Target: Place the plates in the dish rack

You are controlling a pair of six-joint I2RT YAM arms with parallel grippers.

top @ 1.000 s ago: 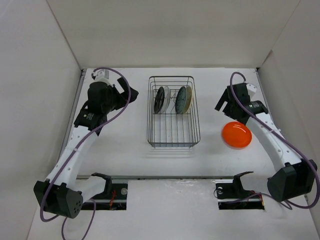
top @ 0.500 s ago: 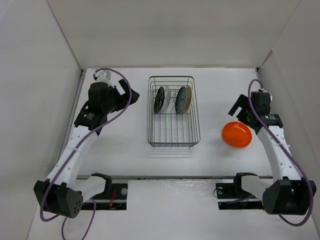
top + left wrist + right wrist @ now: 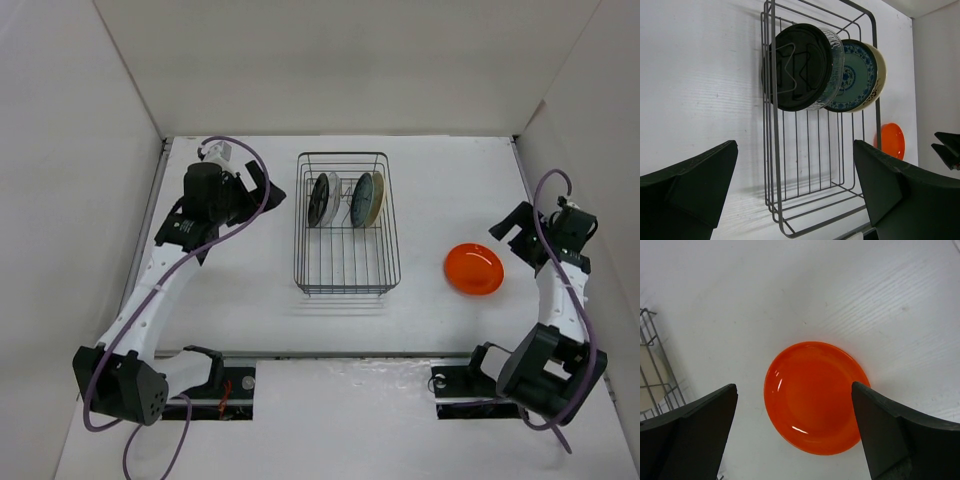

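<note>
Between the two arms, the dish rack (image 3: 347, 225) is sitting mid-table, with bare white tabletop (image 3: 240, 290) lying open along both its long sides and at its near end. White walls (image 3: 90, 200) are closing the table in at the left, right and back. Four plates are standing on edge in the rack's far half. The black plate (image 3: 797, 67) and the clear glass plate (image 3: 836, 50) are close against each other, and the teal patterned plate (image 3: 852, 75) and the cream plate (image 3: 880, 62) are forming a second pair to their right. The orange plate (image 3: 474, 269) is lying flat on the table right of the rack, apart from it. The left gripper (image 3: 255, 185) is hovering left of the rack, jaws spread wide, holding nothing. The right gripper (image 3: 507, 237) is hanging near the orange plate's right edge, jaws spread wide and empty.
</note>
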